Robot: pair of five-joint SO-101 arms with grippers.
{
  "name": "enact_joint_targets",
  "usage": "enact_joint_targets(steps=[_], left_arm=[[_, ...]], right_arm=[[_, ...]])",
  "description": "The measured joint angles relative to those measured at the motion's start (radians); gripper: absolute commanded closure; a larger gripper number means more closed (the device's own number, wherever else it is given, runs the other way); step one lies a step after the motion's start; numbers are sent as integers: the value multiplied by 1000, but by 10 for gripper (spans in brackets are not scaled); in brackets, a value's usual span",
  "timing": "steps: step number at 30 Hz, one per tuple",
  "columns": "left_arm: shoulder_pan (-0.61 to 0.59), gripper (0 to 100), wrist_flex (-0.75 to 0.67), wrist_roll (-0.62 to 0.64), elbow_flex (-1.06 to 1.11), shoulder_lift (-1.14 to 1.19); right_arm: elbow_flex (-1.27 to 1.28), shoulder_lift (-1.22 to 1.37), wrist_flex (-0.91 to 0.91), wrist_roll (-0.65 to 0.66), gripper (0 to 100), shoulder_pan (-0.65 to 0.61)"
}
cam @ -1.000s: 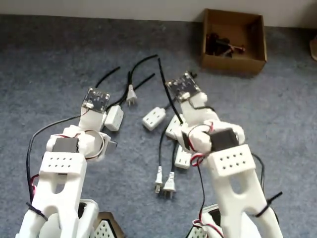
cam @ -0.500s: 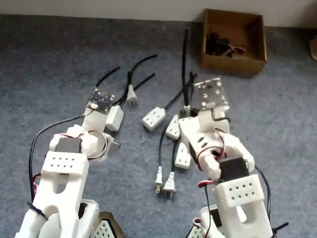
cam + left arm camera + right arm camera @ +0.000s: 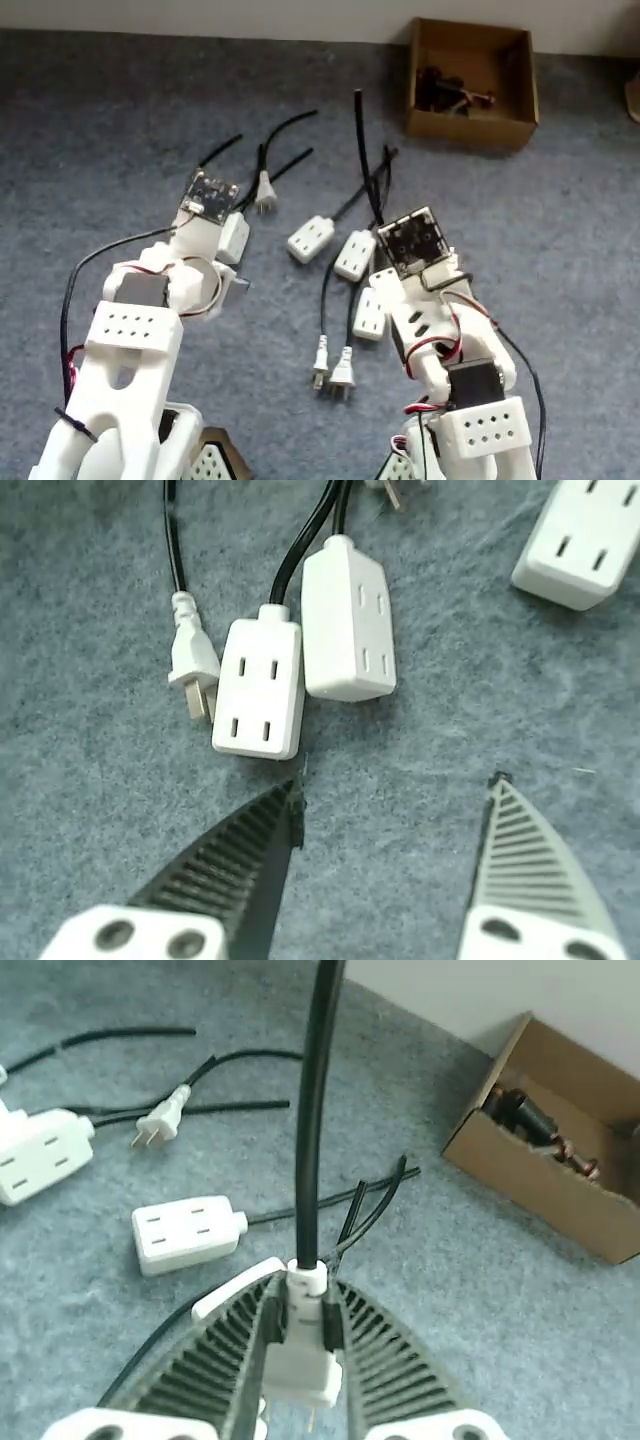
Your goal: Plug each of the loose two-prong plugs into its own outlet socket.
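Observation:
My right gripper [image 3: 303, 1295] is shut on a white two-prong plug [image 3: 300, 1370], prongs pointing down, above the carpet. Its black cord [image 3: 315, 1110] rises straight up, and in the high view the cord [image 3: 362, 150] stands up beyond the right wrist [image 3: 412, 240]. My left gripper [image 3: 395, 780] is open and empty, just short of two white outlet sockets [image 3: 258, 688] [image 3: 347, 620] lying side by side. A loose plug [image 3: 192, 665] lies beside them. More sockets [image 3: 310, 238] [image 3: 354, 254] [image 3: 369, 312] lie between the arms. Two loose plugs [image 3: 320, 360] [image 3: 342, 372] rest closer to the arm bases.
A brown cardboard box [image 3: 470, 70] with small parts stands at the back right. Another plug [image 3: 264, 192] and loose black cords [image 3: 285, 125] lie beyond the left arm. Grey carpet [image 3: 120, 110] covers the whole area.
The right arm has drawn back toward its base and turned its wrist, carrying the plug so its cord now stands upright. The left arm has edged slightly forward.

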Motion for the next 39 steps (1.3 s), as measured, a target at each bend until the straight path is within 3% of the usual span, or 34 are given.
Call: enact_joint_targets(steps=[12,20,25,33,39], left_arm=[[138,737,160,0,-176,0],[230,901,256,0,-295,0],[284,905,281,0,-304,0],[430,905,328,0,-304,-51],[470,905,331,-135,-209,-275]], right_arm=[[158,-117,-384,-422,993,-2],[187,-121,-459,-606,991,-2],[187,-121,-459,-678,989,-2],[261,-123,-460,-686,989,-17],[313,-123,-460,-686,992,-63]])
